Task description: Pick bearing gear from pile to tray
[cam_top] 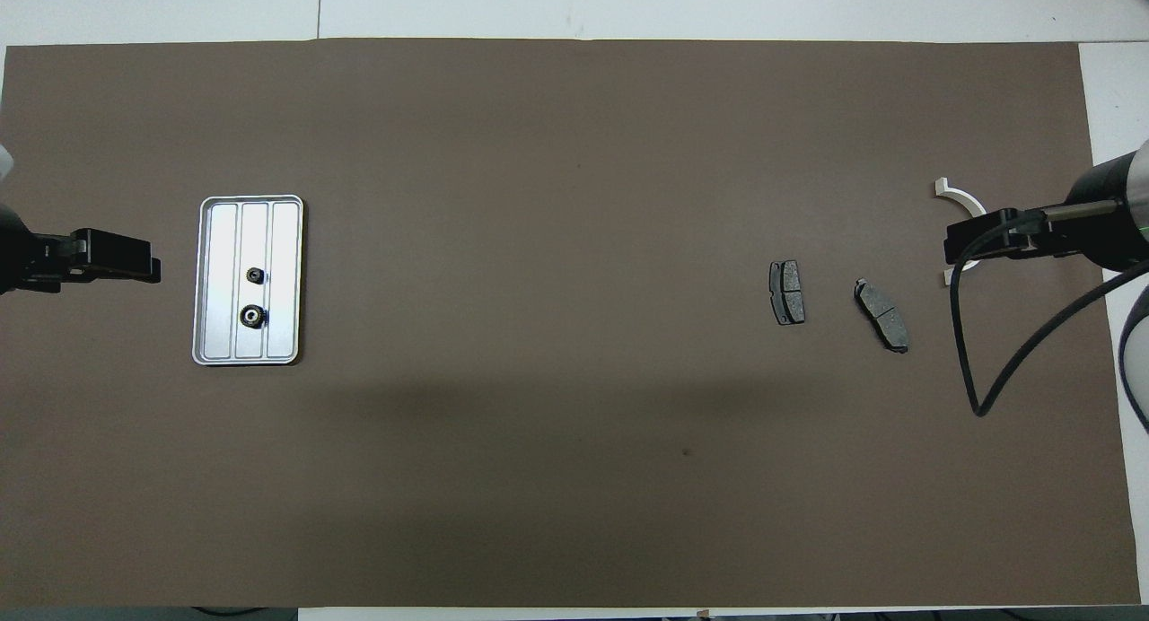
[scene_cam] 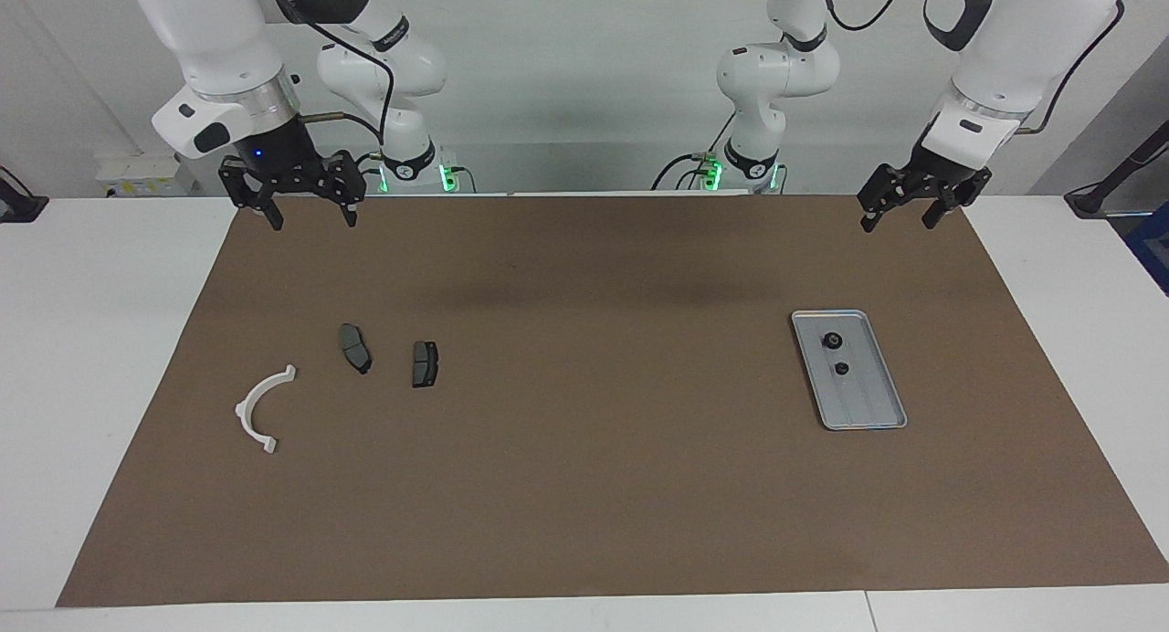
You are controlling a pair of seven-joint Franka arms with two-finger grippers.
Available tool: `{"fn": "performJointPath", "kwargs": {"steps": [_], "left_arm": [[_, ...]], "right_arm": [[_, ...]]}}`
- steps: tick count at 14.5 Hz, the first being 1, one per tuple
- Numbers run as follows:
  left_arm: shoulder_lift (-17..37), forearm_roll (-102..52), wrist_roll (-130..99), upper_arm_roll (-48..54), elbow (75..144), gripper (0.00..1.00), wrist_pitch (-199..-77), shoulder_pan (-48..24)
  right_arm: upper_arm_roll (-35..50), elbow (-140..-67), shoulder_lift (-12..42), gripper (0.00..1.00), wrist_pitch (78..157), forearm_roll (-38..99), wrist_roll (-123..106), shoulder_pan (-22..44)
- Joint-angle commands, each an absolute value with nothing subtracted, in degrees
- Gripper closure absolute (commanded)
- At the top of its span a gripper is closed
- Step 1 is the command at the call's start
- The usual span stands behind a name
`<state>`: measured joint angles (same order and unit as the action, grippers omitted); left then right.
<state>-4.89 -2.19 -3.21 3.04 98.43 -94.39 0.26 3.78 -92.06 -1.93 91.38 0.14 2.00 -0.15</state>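
Two small black round bearing gears (scene_cam: pixel 832 341) (scene_cam: pixel 841 368) lie in the silver ribbed tray (scene_cam: pixel 863 404), at the left arm's end of the mat. From above the gears (cam_top: pixel 255 275) (cam_top: pixel 253 315) sit on the tray's (cam_top: pixel 215 280) middle rib. The pile holds a white arc bracket (scene_cam: pixel 263 408) and two dark brake pads (scene_cam: pixel 355 347) (scene_cam: pixel 425 363). My left gripper (scene_cam: pixel 897 221) hangs open and empty over the mat's edge by the tray. Over the mat at the pile's end, my right gripper (scene_cam: pixel 312 219) is open and empty too.
A brown mat (scene_cam: pixel 594 486) covers most of the white table. In the overhead view the right gripper (cam_top: pixel 965 244) and its black cable (cam_top: pixel 974 370) cover part of the bracket (cam_top: pixel 959 196). The pads (cam_top: pixel 787 292) (cam_top: pixel 881 314) lie apart from each other.
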Motion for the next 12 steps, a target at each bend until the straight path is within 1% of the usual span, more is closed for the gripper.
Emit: {"fn": "performJointPath", "kwargs": {"steps": [1, 5, 12], "left_arm": [[-4.6, -2.5, -2.4, 2.4, 96.6, 0.00, -90.0, -0.1], [-4.6, -2.4, -2.5, 2.3, 96.2, 0.00, -86.0, -0.3], [-4.6, -2.4, -2.4, 2.5, 96.2, 0.00, -85.7, -0.4]], "right_arm": [[4.0, -92.4, -2.5, 0.00, 91.8, 1.1, 3.1, -0.5], [4.0, -92.4, -2.5, 0.00, 91.8, 1.1, 3.1, -0.4], [4.1, -92.4, -2.5, 0.00, 91.5, 1.1, 3.1, -0.4]]}}
